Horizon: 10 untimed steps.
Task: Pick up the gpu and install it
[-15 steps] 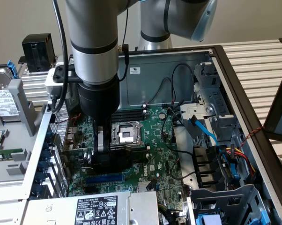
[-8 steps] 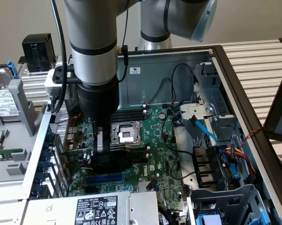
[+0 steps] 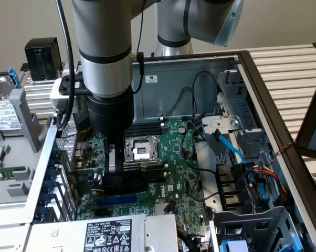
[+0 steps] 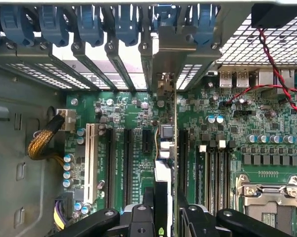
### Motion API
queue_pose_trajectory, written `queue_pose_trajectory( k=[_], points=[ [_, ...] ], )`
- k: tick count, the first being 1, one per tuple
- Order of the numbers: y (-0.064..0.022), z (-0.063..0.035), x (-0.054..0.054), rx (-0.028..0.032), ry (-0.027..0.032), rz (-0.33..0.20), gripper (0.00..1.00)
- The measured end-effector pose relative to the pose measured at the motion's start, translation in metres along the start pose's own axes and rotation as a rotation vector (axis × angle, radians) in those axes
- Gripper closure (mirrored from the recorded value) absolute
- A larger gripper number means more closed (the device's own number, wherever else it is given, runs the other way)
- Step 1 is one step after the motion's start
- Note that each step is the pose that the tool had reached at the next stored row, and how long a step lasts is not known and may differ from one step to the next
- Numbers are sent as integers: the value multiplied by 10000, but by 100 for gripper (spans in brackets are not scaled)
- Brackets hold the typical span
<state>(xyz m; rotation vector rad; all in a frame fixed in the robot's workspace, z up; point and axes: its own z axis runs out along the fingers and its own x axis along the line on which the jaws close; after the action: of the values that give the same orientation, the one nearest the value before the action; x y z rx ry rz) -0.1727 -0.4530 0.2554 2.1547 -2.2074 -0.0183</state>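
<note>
Gripping the gpu [image 4: 164,148] in half-shut pincer [image 4: 162,215], down by a slot on the motherboard [image 4: 124,106]. Putting-in step; probably needs a straight, gentle push.

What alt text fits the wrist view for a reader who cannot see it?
The gripper holds the gpu edge-on and upright at the expansion slots of the green motherboard, its silver bracket toward the case's rear wall. A row of blue clips lines that wall.

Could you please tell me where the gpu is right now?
The gpu stands on edge in the gripper, over the expansion slots on the exterior view's near side of the processor socket, its bracket by the rear openings.
</note>
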Motion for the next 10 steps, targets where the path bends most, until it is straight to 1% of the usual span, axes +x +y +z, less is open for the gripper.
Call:
queue_pose_trajectory(
  k=[6, 10],
  points=[
    [-4, 0, 13, -1, -2, 38, 73],
    [3, 2, 5, 31, -4, 66, 73]
  ],
)
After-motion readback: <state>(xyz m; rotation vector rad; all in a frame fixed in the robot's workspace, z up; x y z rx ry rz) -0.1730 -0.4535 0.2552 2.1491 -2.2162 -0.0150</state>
